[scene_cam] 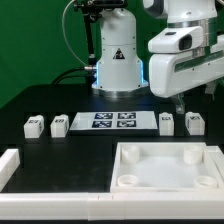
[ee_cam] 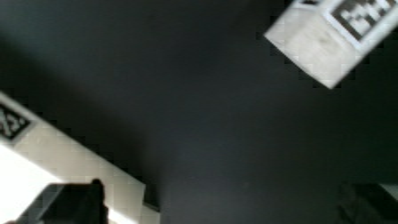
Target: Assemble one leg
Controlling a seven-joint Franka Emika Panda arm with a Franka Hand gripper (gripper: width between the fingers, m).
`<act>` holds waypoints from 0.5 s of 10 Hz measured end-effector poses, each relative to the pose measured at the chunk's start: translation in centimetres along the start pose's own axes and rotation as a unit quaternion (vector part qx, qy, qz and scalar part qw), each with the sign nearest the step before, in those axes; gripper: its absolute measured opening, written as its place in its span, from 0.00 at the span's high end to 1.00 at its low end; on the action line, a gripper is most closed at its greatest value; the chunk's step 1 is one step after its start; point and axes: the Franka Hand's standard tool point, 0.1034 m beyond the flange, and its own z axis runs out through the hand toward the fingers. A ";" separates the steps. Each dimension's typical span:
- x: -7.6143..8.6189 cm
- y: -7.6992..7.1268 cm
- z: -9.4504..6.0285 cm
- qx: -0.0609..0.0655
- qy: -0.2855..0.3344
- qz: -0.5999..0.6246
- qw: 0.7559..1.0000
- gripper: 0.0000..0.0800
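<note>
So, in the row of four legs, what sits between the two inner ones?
The marker board lies flat between the second leg and third leg from the exterior view's left, touching neither, as seen in the exterior view.

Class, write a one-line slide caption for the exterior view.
Open gripper hovers near two of four small legs flanking the marker board, behind the large socketed panel.

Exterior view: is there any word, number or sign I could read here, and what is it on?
No readable word or number in either view.
On the robot base: a dark triangular sign, too small to read.
On the marker board: four black-and-white pattern tags, no letters.
On the four legs: such tags too, no letters.
Wrist view: parts of three tags, blurred.
</note>
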 end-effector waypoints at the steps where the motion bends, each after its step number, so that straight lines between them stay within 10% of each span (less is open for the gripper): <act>1: -0.3 -0.7 1.2 0.014 -0.013 0.100 0.995 0.19; 5: -0.4 -4.1 3.1 0.022 -0.025 0.325 0.945 0.19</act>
